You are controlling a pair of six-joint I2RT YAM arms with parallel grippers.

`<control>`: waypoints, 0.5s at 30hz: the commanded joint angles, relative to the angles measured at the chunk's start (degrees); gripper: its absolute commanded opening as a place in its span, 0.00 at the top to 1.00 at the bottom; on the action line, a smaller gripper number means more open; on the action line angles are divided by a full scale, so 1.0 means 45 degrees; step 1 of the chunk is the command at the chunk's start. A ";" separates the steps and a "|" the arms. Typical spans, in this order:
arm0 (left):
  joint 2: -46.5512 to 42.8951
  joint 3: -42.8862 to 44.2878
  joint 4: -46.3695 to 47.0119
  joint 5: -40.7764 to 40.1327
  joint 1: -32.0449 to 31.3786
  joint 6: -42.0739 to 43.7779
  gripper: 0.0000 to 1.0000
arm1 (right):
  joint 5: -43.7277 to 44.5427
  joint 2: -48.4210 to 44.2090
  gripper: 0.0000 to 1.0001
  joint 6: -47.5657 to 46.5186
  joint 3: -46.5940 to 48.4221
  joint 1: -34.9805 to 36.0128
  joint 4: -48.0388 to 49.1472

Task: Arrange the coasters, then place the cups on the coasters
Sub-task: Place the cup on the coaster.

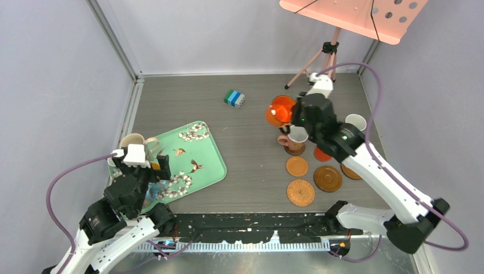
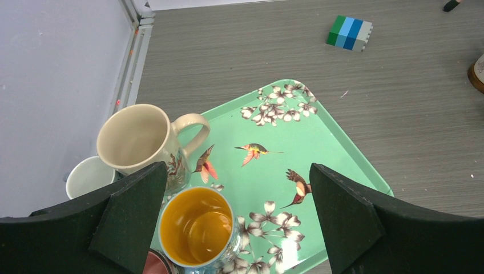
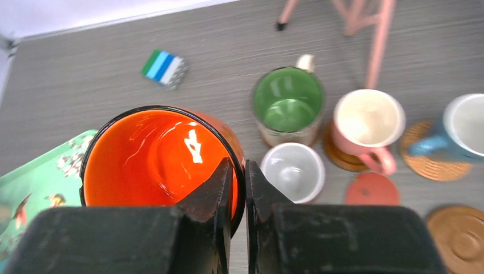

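My right gripper (image 3: 240, 178) is shut on the rim of the orange-inside cup (image 3: 162, 155), one finger inside and one outside, and holds it above the table (image 1: 279, 109). Below it stand a green-inside cup (image 3: 288, 105), a pink cup (image 3: 368, 119) on a dark coaster, another pink cup with a white inside (image 3: 292, 171) and a light blue cup (image 3: 465, 125) on a wicker-like coaster (image 3: 425, 160). Bare coasters lie nearby: red-orange (image 3: 372, 189), tan (image 1: 297, 166), dark brown (image 1: 327, 178), woven wicker (image 1: 301, 192). My left gripper (image 2: 238, 171) hangs open over the tray, by a cream cup (image 2: 140, 140) and a yellow-inside cup (image 2: 197, 225).
The mint-green floral tray (image 2: 319, 142) sits at the left front, with a white cup (image 2: 88, 177) at its left edge. A blue-green toy block (image 1: 234, 98) lies mid-table. A pink music stand (image 1: 328, 54) rises at the back right. Walls close in the left, back and right sides.
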 commanded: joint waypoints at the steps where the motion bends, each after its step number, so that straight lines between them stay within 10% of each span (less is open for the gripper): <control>1: 0.0282 0.0012 0.0425 0.0142 0.0064 -0.0047 0.01 | 0.2128 -0.1724 0.95 0.0540 0.0484 -0.0420 -0.1293; 15: 0.0430 -0.0022 0.0524 0.0463 0.0064 -0.0028 0.01 | 0.2992 -0.3801 0.95 0.1169 -0.1014 -0.4897 -0.3551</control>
